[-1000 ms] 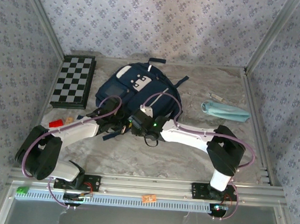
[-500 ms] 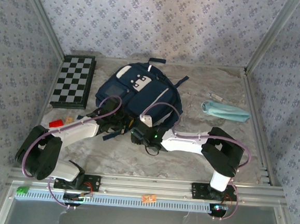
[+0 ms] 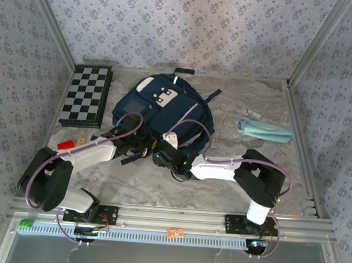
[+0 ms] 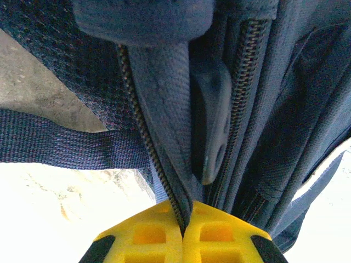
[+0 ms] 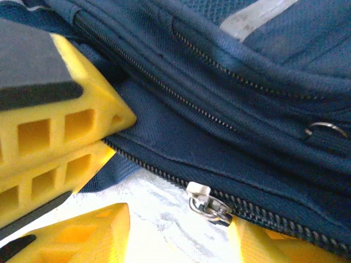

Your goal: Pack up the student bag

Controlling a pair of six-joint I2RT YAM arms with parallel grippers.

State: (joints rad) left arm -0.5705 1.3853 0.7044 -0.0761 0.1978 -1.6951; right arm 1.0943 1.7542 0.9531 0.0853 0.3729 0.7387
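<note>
The student bag [image 3: 166,103], navy with white patches, lies flat at the table's middle. My left gripper [image 3: 139,146] sits at its near edge. In the left wrist view this gripper [image 4: 184,222] is shut on the bag's zipper edge [image 4: 164,164], with fabric and zipper teeth pinched between the yellow fingers. My right gripper [image 3: 162,153] is just right of it, at the same edge. Its yellow fingers [image 5: 82,233] stand open on either side of the silver zipper slider [image 5: 208,203], not touching it. The left gripper's fingertips [image 5: 60,131] show beside it, closed on the bag [image 5: 219,82].
A folded chessboard [image 3: 87,95] lies at the back left. A red piece [image 3: 65,143] and a wooden block [image 3: 79,141] sit near the left arm. A light-blue pouch [image 3: 264,130] and a small pen-like item [image 3: 253,114] lie to the right.
My right gripper has moved down at the bag's near zipper edge, and its jaws have widened. The left gripper has kept its hold and place.
</note>
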